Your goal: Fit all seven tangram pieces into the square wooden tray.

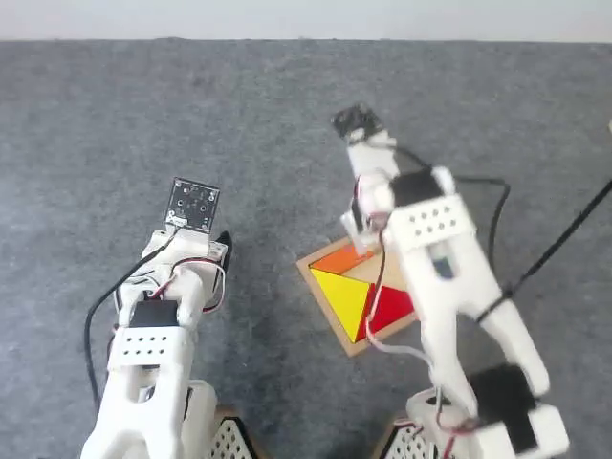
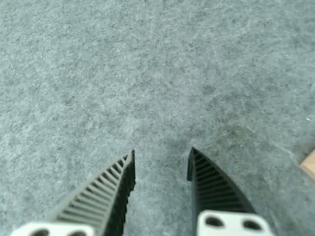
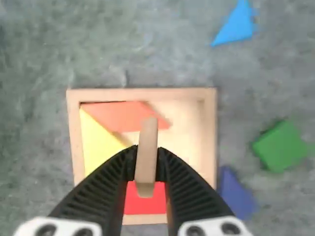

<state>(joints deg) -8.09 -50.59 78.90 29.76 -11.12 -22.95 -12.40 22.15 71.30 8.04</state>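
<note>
My right gripper (image 3: 146, 153) pinches a tan piece (image 3: 147, 132) on its edge right above the wooden tray (image 3: 142, 92), I think so it can drop beside the orange piece (image 3: 118, 114), while my left gripper (image 2: 161, 156) hangs out of the way, jaws spread, holding nothing.

White arms (image 1: 153, 373), black ribbed fingers (image 2: 108, 196), black cables (image 1: 497, 206)

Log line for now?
right end effector: shut on tan piece over tray | left end effector: open over mat | in tray: orange, yellow, red
</note>
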